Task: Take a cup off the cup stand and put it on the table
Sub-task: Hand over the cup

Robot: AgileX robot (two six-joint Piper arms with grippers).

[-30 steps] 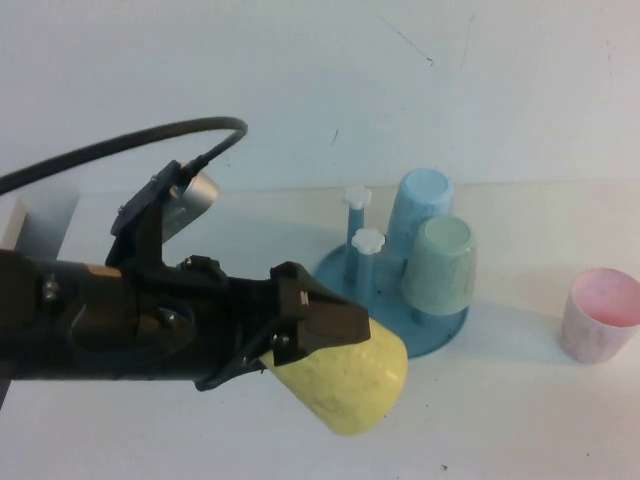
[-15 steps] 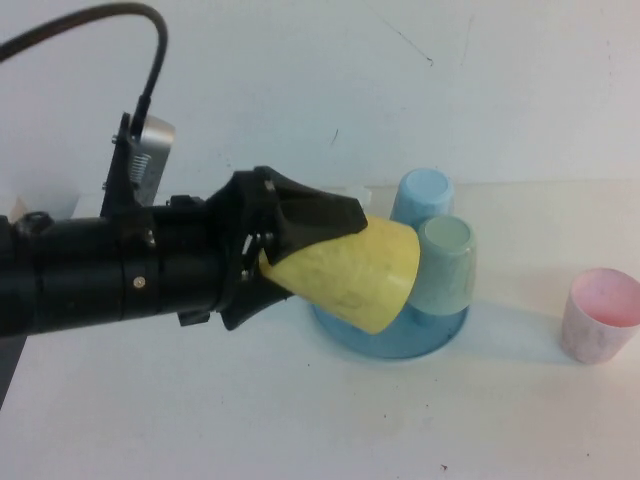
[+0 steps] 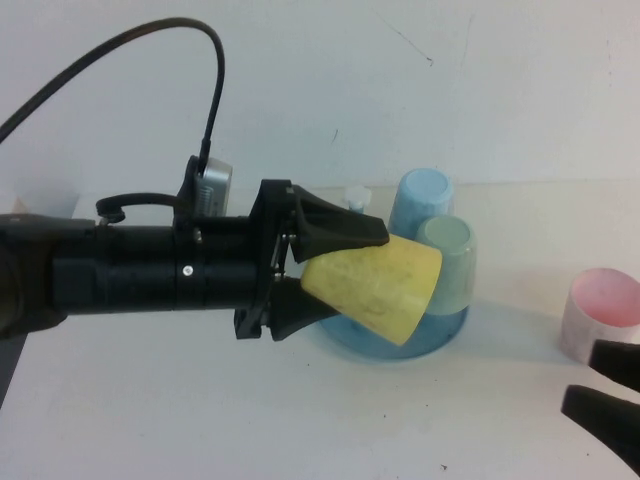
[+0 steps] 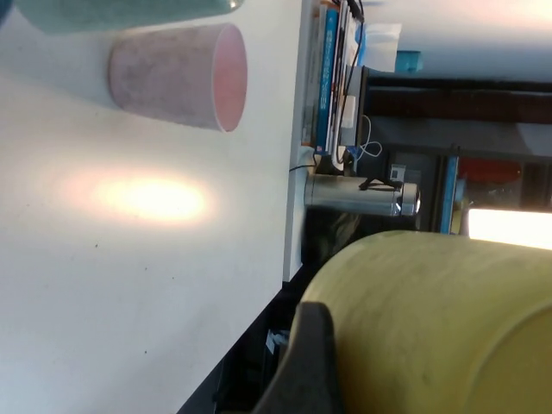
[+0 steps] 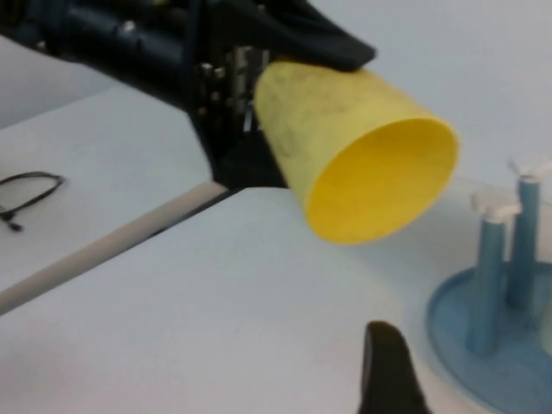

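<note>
A pink cup (image 3: 603, 314) stands apart on the white table (image 3: 150, 410). The left gripper (image 3: 335, 268) clamps the yellow cup (image 3: 375, 286) sideways, hiding part of the blue cup stand (image 3: 440, 328); the right gripper (image 3: 605, 395) waits open nearby.

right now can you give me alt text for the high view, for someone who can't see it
The left gripper holds the pale yellow cup on its side in the air, fingers shut on it, in front of the blue cup stand. Blue and green cups remain on the stand, a pink cup stands on the white table, and the right gripper enters at the lower right, open.

Left claw (image 3: 335, 270) clamped, right claw (image 3: 605, 390) apart.
</note>
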